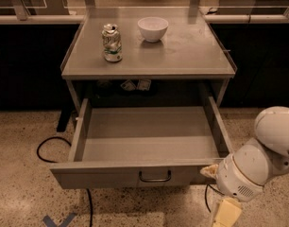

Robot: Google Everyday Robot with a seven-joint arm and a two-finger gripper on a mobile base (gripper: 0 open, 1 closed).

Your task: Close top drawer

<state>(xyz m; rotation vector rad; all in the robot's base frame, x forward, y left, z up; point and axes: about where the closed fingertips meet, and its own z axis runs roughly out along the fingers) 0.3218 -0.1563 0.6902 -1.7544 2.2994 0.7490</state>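
The top drawer (149, 134) is a wide grey metal drawer, pulled far out of the cabinet and empty inside. Its flat front panel (102, 177) faces me, with a small dark loop handle (155, 177) at its centre. My gripper (210, 170) is at the lower right, on the end of the white arm (258, 167). It sits right at the right end of the drawer's front panel, close to or touching its corner. No other drawers show.
A crushed can (112, 42) and a white bowl (153, 28) stand on the cabinet top (191, 51). Dark counters flank the cabinet. A black cable (43, 148) loops on the speckled floor at the left. Blue tape (59, 220) marks the floor in front.
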